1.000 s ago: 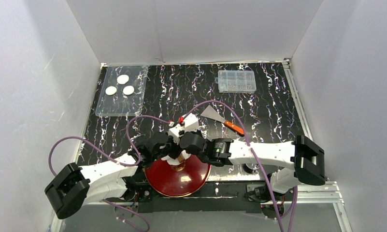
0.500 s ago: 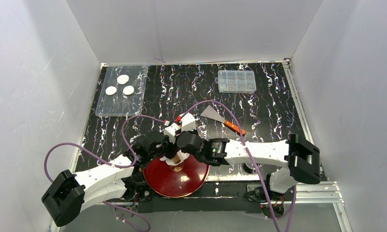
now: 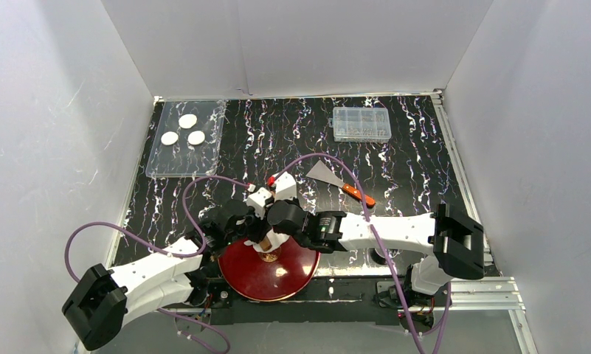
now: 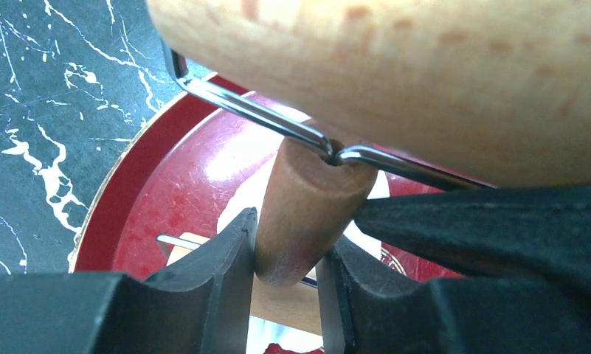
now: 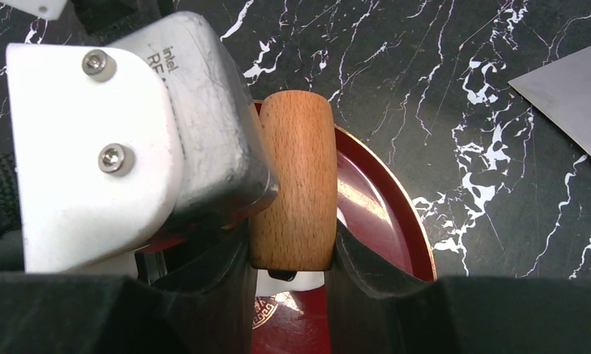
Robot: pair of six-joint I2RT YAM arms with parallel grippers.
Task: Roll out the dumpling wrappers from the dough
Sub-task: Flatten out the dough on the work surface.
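Left wrist view: the left gripper (image 4: 286, 251) squeezes one wooden part of the rolling pin (image 4: 307, 192) over the red plate (image 4: 170, 195). The right gripper (image 5: 291, 251) squeezes another wooden part.

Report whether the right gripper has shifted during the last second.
Yes. The right gripper, clamped on the wooden roller, slid slightly left, away from the orange-handled metal scraper.

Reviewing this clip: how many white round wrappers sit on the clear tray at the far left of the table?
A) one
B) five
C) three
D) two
C: the top view shows three dumpling wrappers lying on the clear tray.
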